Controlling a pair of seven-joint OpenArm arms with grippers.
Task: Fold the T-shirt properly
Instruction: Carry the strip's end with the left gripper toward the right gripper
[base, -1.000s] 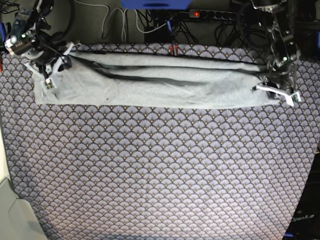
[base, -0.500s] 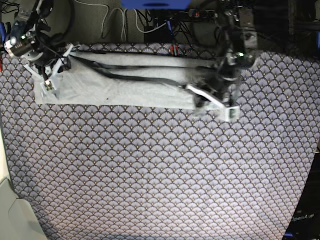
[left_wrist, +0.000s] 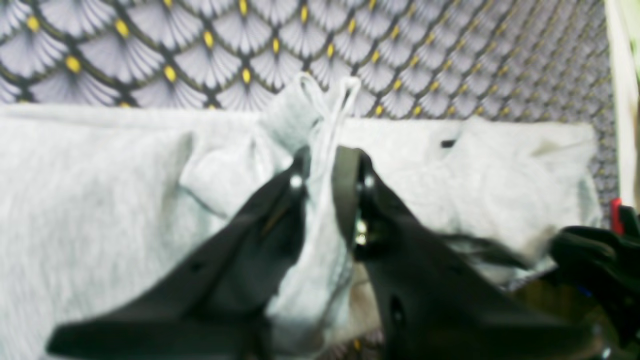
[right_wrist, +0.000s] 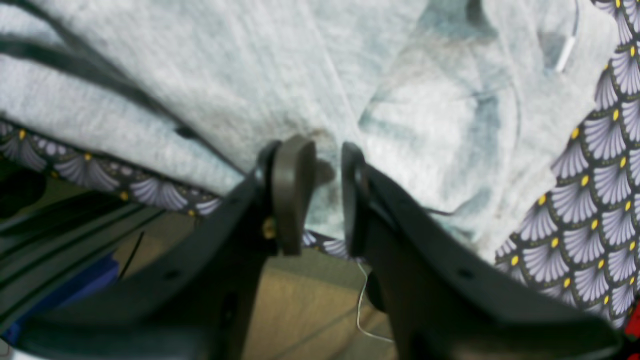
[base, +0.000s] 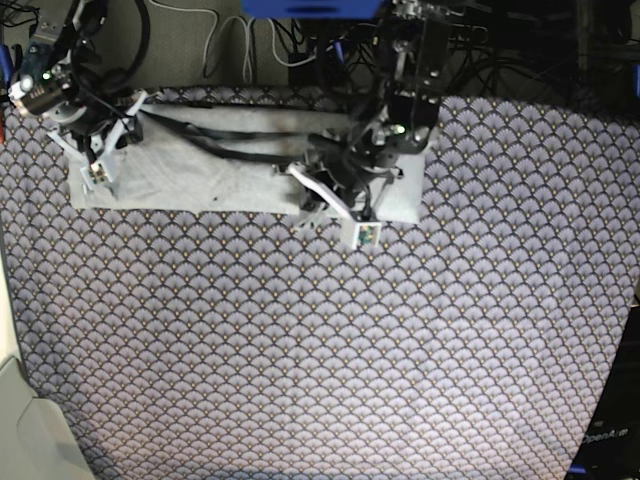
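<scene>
The light grey T-shirt (base: 200, 170) lies as a long folded strip along the far side of the table, with dark bands running across it. My left gripper (base: 335, 195) hangs over the strip's middle, shut on a bunched fold of the T-shirt (left_wrist: 100, 200) that sticks up between its fingers (left_wrist: 345, 180). That end of the cloth is doubled over toward the left. My right gripper (base: 120, 125) is at the strip's far left corner by the table edge. Its fingers (right_wrist: 295, 190) are part open above the T-shirt (right_wrist: 250, 60), holding nothing.
The purple-grey fan-patterned tablecloth (base: 320, 350) covers the table. Cables and a power strip (base: 400, 25) lie behind the far edge. In the right wrist view the floor (right_wrist: 300, 300) shows below the table's edge.
My left gripper has swept leftward from the strip's right end to its middle, carrying that end of the T-shirt over itself. The right arm has barely moved.
</scene>
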